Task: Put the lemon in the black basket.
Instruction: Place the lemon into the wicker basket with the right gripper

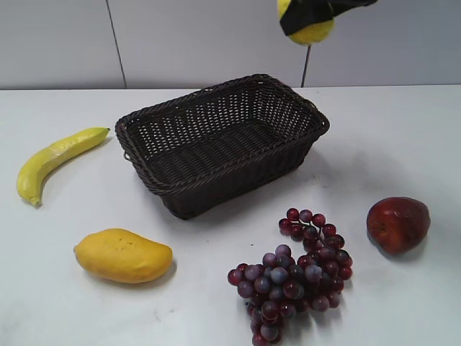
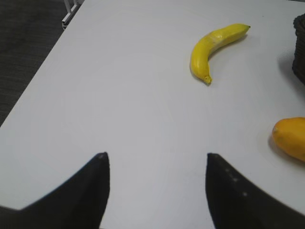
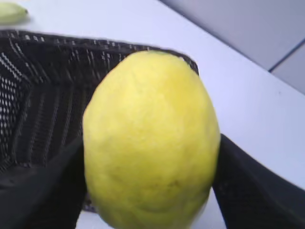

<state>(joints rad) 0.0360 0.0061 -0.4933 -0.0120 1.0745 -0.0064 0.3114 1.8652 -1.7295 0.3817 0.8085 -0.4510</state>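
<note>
Exterior view. One lemon (image 1: 311, 30) is held aloft by the right gripper (image 1: 310, 18), clamped around it, at the top of the frame, above and just behind the far right corner of the black basket (image 1: 216, 173). The basket, one in number, is set mid-desk with its long axis running from near left to far right; its open mouth lies below and to the near left of the lemon. The move to come is judged a short carry inward and down. Also counted on the desk (image 1: 403, 137): one banana (image 1: 54, 160) toward the left edge, one mango (image 1: 122, 254) near left, one bunch of grapes (image 1: 292, 277) at the near edge, one red apple (image 1: 397, 223) toward the right edge.

Left wrist view. The left gripper (image 2: 157, 188) is seen spread wide and holding nothing, over bare desk near the left edge, well apart from the lemon. The banana, part of the mango and a sliver of basket are in sight.

Right wrist view. The lemon is gripped at both flanks between dark fingers (image 3: 252, 191), long axis upright in the frame. The basket rim and interior are seen behind and below it.
</note>
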